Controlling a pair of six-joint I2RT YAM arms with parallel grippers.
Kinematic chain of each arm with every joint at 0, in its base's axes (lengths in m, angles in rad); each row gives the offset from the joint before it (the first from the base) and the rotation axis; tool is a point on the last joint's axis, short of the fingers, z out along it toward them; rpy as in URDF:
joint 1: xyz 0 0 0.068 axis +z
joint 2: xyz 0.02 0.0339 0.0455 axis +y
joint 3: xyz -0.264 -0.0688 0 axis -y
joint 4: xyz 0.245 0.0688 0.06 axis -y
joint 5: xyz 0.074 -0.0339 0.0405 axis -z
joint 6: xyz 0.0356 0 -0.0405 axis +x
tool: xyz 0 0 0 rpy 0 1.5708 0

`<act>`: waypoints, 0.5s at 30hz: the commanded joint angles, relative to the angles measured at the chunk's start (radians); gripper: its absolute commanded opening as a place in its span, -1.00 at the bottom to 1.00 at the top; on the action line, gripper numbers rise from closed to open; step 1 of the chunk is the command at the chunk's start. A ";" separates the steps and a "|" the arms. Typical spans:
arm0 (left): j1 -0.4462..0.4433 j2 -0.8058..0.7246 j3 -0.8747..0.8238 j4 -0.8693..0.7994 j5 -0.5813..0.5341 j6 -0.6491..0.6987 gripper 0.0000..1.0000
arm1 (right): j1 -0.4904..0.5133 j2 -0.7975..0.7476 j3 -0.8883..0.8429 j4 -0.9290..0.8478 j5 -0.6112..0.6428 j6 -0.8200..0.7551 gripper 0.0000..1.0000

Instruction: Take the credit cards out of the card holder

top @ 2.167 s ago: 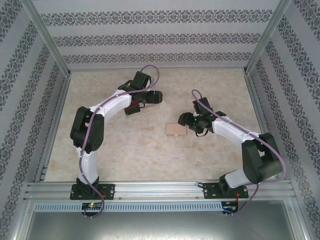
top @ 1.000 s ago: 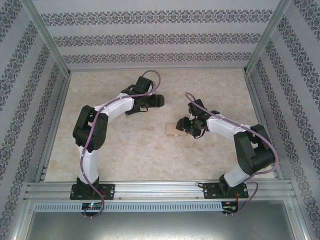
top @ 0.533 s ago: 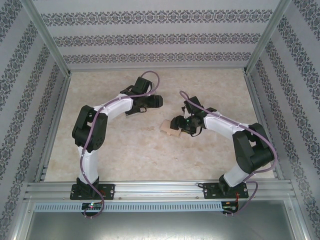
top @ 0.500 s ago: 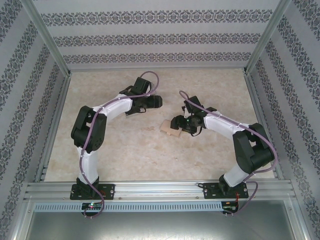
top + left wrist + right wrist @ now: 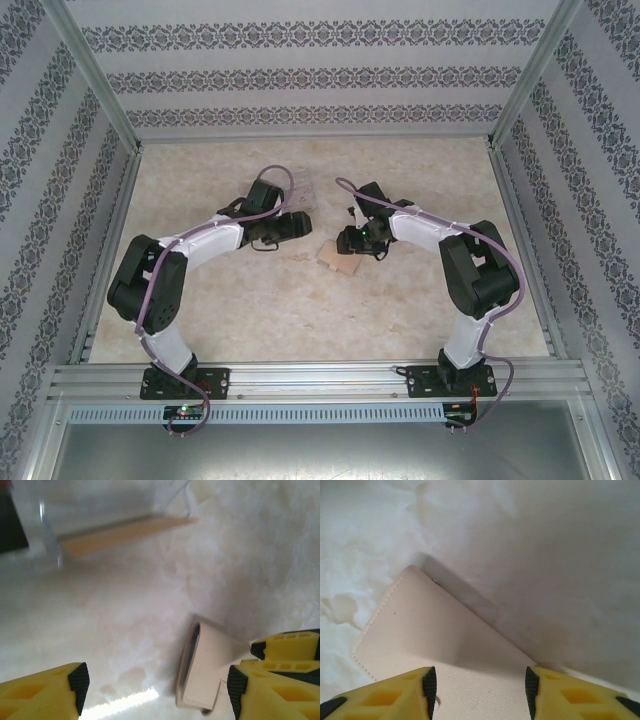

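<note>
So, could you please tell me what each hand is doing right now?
Left hand: open, empty.
Right hand: closed on the card holder.

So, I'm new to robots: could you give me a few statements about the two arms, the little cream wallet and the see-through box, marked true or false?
1. The cream stitched card holder is folded, its two panels close together. True.
2. The left gripper is clamped shut. False: its yellow fingers stand wide apart.
3. The two grippers are at opposite ends of the marbled table. False: the right gripper and the left one are close together near the middle, by the holder.
4. In the left wrist view, a clear plastic box sits on the table beyond the holder. True.
</note>
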 commanded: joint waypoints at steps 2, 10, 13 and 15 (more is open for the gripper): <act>-0.018 -0.044 -0.089 0.117 0.122 -0.172 0.47 | 0.008 -0.026 -0.069 0.029 -0.126 0.095 -0.08; -0.075 -0.052 -0.203 0.240 0.187 -0.304 0.26 | 0.022 -0.035 -0.094 0.064 -0.171 0.161 -0.16; -0.085 -0.038 -0.197 0.253 0.188 -0.311 0.20 | 0.026 -0.027 -0.088 0.066 -0.179 0.160 -0.19; -0.085 -0.018 -0.187 0.249 0.184 -0.310 0.20 | 0.028 -0.024 -0.088 0.065 -0.181 0.162 -0.20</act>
